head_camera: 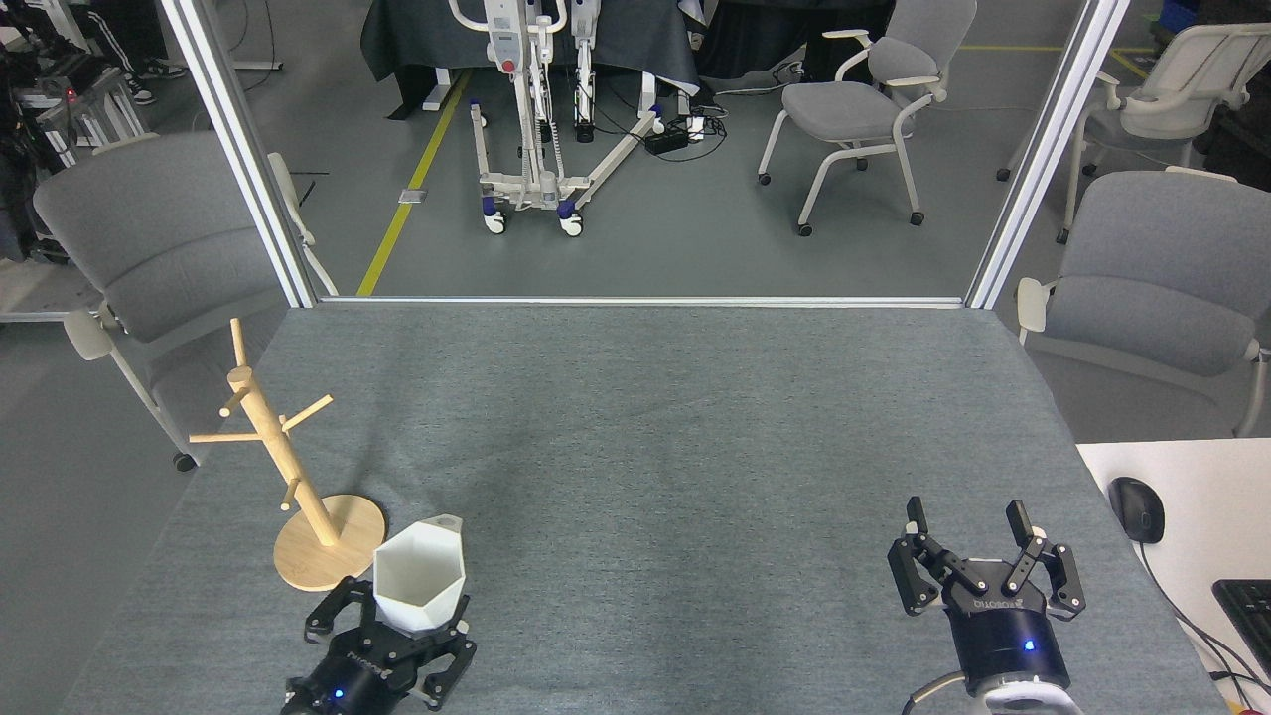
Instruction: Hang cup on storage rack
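Observation:
The white faceted cup (pixel 419 579) is held upright with its mouth facing me, near the table's front left. My left gripper (pixel 389 628) is shut on the cup from the front, black fingers on either side of its lower part. The wooden storage rack (pixel 288 467) stands just left of and behind the cup, its round base (pixel 323 551) close to the cup's left side; its pegs are bare. My right gripper (pixel 975 544) is open over the front right of the table with nothing between its fingers.
Grey cloth covers the table (pixel 635 417). A white desk with a black mouse (pixel 1136 508) and a keyboard (pixel 1247 606) adjoins on the right. Grey chairs (pixel 149 238) stand to the left and right, and metal frame posts (pixel 238 149) rise at the far corners.

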`<state>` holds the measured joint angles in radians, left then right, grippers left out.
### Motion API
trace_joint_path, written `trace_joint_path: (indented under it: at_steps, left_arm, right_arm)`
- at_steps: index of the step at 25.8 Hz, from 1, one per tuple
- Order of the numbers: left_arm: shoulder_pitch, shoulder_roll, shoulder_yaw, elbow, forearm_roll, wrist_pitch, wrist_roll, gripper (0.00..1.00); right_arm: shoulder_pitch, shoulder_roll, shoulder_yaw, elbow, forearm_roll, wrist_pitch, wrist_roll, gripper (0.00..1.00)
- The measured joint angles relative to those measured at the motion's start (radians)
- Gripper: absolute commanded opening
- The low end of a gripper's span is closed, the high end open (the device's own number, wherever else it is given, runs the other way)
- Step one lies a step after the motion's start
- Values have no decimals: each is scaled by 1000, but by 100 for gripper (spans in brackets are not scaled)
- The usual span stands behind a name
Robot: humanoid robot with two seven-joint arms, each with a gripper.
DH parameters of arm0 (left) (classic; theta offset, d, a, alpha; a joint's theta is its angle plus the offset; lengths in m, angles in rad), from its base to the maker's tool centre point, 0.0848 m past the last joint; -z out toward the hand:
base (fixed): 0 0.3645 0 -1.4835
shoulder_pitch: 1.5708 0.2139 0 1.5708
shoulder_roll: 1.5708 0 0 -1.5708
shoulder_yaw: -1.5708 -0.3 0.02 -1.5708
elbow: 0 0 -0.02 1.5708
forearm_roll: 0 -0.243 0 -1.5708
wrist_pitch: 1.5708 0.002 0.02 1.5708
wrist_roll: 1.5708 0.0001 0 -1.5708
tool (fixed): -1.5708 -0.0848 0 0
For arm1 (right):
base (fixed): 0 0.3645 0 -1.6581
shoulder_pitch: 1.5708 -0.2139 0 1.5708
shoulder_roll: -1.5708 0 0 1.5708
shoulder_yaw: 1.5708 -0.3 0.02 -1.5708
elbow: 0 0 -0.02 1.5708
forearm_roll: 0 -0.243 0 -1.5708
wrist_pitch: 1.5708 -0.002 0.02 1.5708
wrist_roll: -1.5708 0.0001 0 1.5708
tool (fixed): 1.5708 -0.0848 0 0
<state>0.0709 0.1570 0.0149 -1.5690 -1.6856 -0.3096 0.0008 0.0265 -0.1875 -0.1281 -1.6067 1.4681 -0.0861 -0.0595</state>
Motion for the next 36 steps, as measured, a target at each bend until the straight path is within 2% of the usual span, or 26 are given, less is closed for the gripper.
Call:
trace_joint_path:
  at_steps: [8,14,22,28,36]
  left_arm:
    - [60,69,300,7,0,-1,1,0]
    - [-15,92,401,33,-12,13,-9,0]
    - [-188,98,422,81,-170,45,-48,0]
    - [-210,93,411,84,-221,48,-54,0]
    - [-229,71,341,95,-308,49,-58,0]
  right_arm:
    - [-26,-13,-16,14,-11,-37,13,99]
    - [-34,-14,-16,25,-15,-55,3,99]
    - [-35,-14,-16,45,-19,-50,5,100]
    - [-65,-9,-19,49,-19,-49,13,100]
    - [-82,-13,-19,60,-19,-50,16,100]
